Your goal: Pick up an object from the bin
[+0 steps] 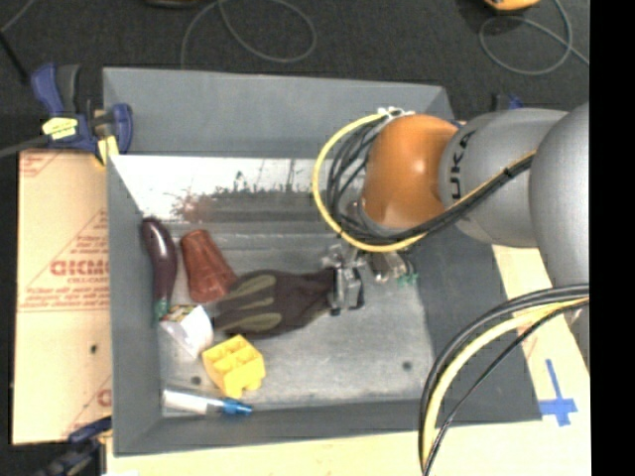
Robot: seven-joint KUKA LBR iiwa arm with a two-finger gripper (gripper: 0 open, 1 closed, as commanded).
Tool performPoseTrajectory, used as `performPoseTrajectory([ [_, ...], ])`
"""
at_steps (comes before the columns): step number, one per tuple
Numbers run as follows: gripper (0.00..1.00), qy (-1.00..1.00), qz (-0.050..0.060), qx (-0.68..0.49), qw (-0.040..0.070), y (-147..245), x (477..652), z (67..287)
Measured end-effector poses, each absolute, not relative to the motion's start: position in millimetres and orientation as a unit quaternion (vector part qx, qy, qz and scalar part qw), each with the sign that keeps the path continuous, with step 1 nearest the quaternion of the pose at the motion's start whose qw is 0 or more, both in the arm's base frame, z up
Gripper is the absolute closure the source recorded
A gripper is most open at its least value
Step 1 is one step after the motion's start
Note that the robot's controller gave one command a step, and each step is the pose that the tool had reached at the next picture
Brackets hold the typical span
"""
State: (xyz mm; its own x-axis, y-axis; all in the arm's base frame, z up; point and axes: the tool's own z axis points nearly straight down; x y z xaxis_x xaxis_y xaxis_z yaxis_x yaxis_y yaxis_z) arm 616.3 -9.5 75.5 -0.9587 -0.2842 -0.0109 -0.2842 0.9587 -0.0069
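Grey metal bin (327,357) lies mostly bare on its right, giving the tool (345,288) room to sit at the cuff end of a dark brown fabric glove (263,303) lying mid-bin, probably its easiest edge. Whether the tool is open or closed cannot be told.

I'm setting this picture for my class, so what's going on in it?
The arm reaches into the bin from the right, its pincer down at the right end of a dark glove. Whether it has hold of the glove cannot be told. Left of the glove lie an eggplant, a red-brown piece, a yellow block and a pen.
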Motion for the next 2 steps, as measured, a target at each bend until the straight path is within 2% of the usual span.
performPoseTrajectory([
  [1,1.00,0.990,-0.003,-0.144,0.006,-9.5,616.3,75.5],
  [2,1.00,0.988,-0.003,-0.154,0.008,-8.5,617.4,204.2],
])
